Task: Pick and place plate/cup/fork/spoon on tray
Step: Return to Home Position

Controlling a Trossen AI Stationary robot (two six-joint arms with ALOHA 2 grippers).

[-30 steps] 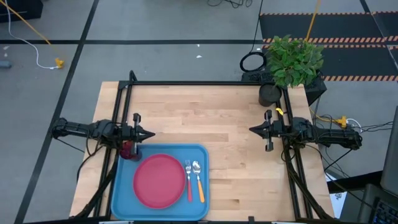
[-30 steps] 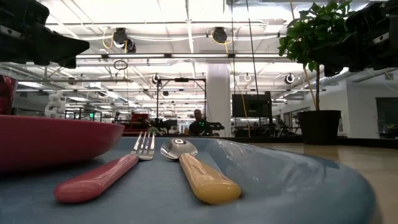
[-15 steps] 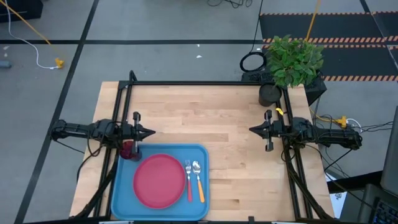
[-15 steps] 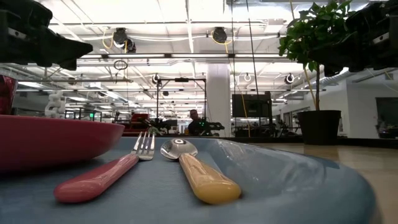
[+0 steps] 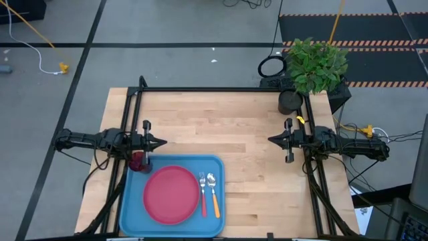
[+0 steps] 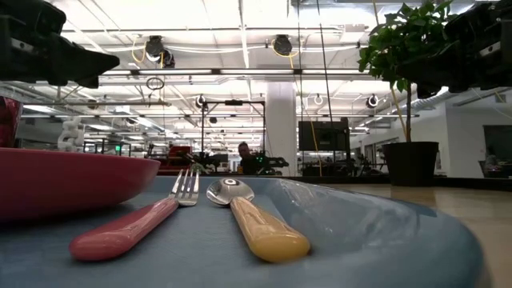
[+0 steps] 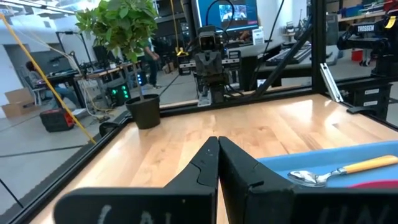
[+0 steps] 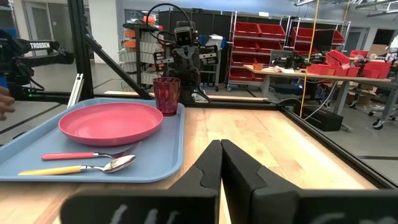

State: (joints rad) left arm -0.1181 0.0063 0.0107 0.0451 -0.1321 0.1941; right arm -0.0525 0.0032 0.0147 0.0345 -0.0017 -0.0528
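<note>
The light blue tray [image 5: 134, 201] lies at the table's near left. On it lie the pink-red plate [image 5: 172, 194], the fork [image 5: 202, 194] with its red-pink handle and the spoon [image 5: 213, 194] with its orange handle. The dark red cup [image 5: 139, 161] stands in the tray's far left corner, upright in the right wrist view [image 8: 166, 95]. My left gripper [image 5: 162, 143] is shut and empty, just beyond the tray's far edge, above the cup's side. My right gripper [image 5: 271, 140] is shut and empty over the bare table at the right.
A potted plant [image 5: 314, 67] in a black pot [image 5: 289, 102] stands at the table's far right corner. A black frame [image 5: 221, 90] runs around the table's edges. Bare wood lies between the two grippers and right of the tray.
</note>
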